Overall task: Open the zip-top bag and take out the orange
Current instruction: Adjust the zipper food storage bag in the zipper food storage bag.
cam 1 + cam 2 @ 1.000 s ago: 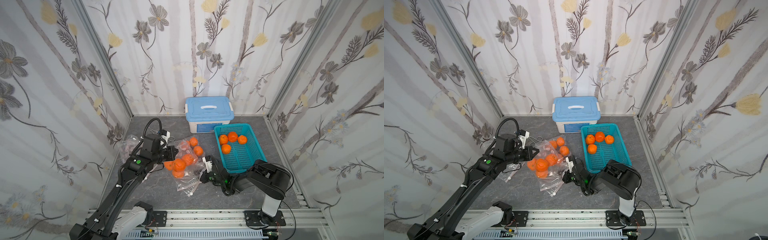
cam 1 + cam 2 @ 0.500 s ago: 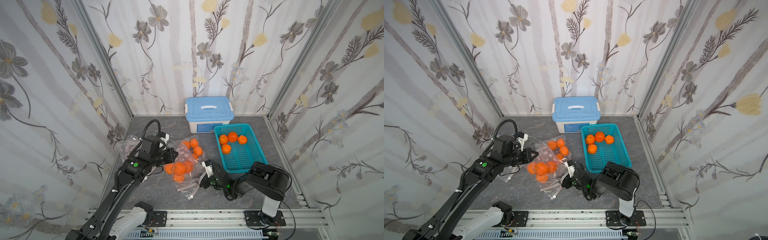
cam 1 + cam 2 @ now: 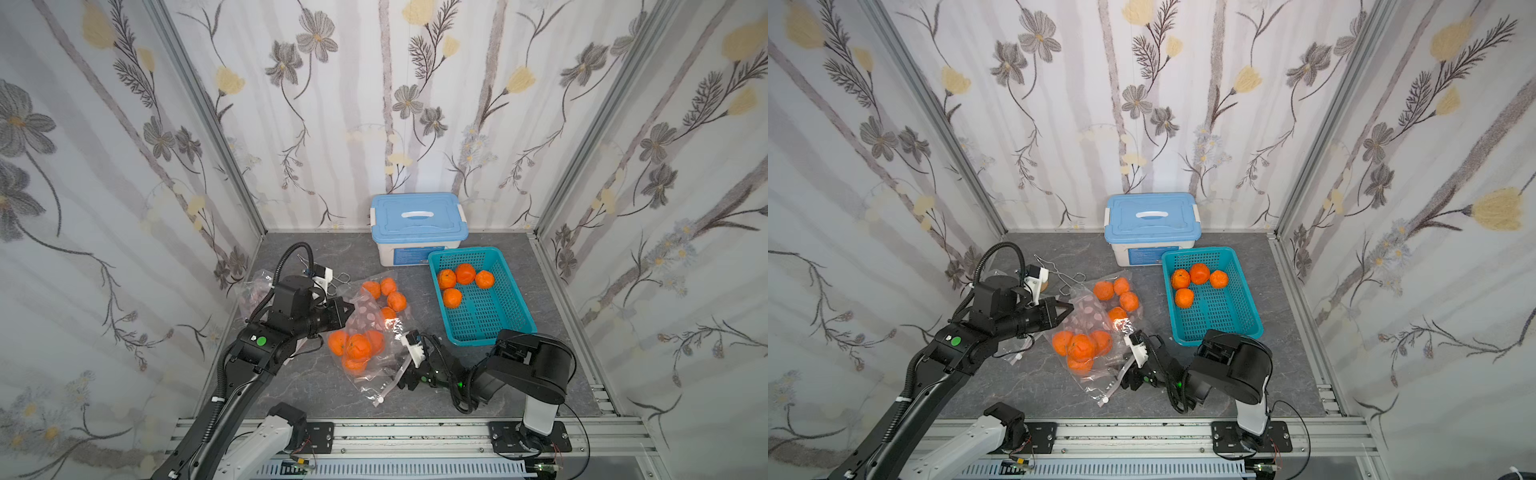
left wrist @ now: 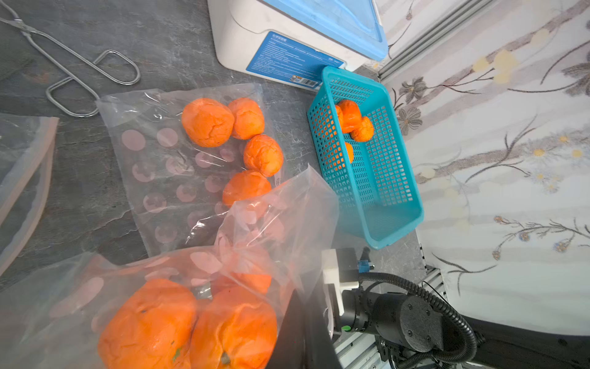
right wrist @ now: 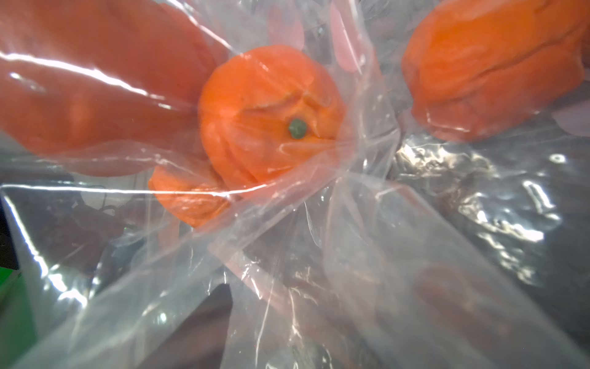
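Bag (image 3: pixel 368 316): being held by left pincer (image 3: pixel 348 309), oranges (image 3: pixel 357 347) inside.
Right pincer (image 3: pixel 402 371): being hidden by bag; width cannot be told.

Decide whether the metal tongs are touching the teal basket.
Apart. The left wrist view shows the metal tongs lying well clear of the teal basket, with a flat zip-top bag and bare table between them.

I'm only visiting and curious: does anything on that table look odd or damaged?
The oranges look dented and creased, not smooth. The near zip-top bag is crumpled, one end pinched by the left gripper.
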